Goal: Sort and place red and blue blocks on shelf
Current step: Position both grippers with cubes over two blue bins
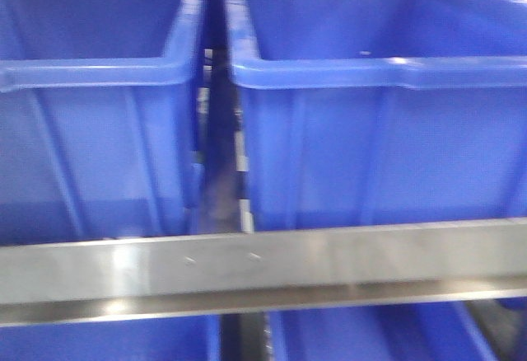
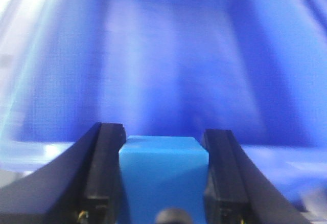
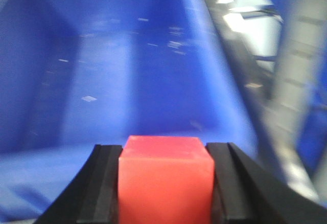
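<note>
Left gripper (image 2: 163, 135): its jaws are pressing on both sides of the blue block (image 2: 163, 180), holding it at the opening of a blue tub (image 2: 168, 60).
Right gripper (image 3: 164, 150): it is clamping the red block (image 3: 164, 185) the same way, facing into a second blue tub (image 3: 112, 70).
Shelf (image 1: 263, 266): its steel rail is crossing in front of a pair of tubs (image 1: 379, 138).

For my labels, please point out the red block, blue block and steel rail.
red block (image 3: 166, 183), right wrist view, front face
blue block (image 2: 163, 183), left wrist view, front face
steel rail (image 1: 329, 266), front view, flat face

Two large blue tubs (image 1: 379, 155) side by side
</note>
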